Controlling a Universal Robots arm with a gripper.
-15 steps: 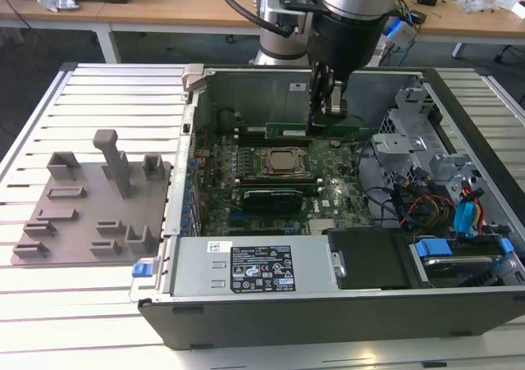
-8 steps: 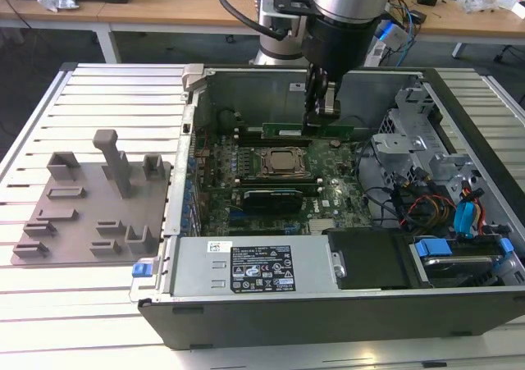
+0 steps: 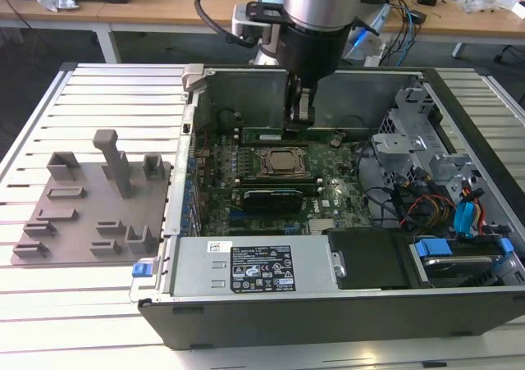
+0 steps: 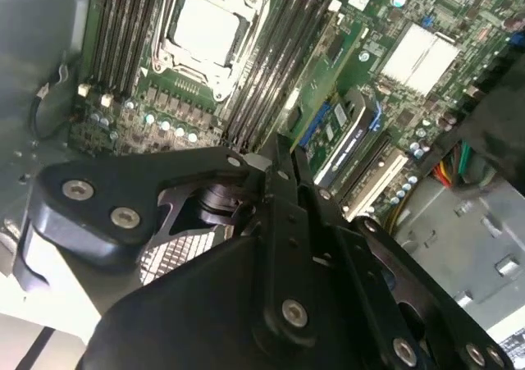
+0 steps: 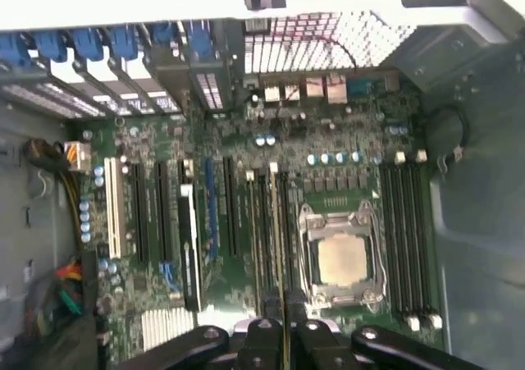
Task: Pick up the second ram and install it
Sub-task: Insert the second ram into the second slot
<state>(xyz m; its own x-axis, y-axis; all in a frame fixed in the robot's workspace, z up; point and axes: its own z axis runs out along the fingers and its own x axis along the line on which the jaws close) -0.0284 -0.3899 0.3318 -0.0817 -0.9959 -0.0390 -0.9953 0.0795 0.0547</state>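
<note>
The second ram (image 3: 275,130) sits inside the open computer case (image 3: 246,83). In the exterior view I see it as a thin green strip running along the far side of the CPU socket (image 3: 281,162). In the first wrist view it shows edge-on as a pale sliver (image 5: 281,300) between the pincer's fingers, lined up with the long black memory slots (image 5: 264,222) beside the socket's metal frame (image 5: 342,259). The pincer (image 3: 299,120) is clenched on the stick, gripping it by its flat faces.

I judge the pick-up done and the seating step in hand. The stick is still above slot level, so its edge has not yet entered the slot. Seating calls for the board to be square along the slot and for straight, even pressure, since the stick is thin, rigid and easy to cock.

Around it, the motherboard (image 3: 328,194) is a busy green surface of small parts. The case walls are bare grey sheet metal. The case rests on a ribbed aluminium worktop (image 3: 107,91), next to a matt grey moulded fixture plate (image 3: 49,222).
</note>
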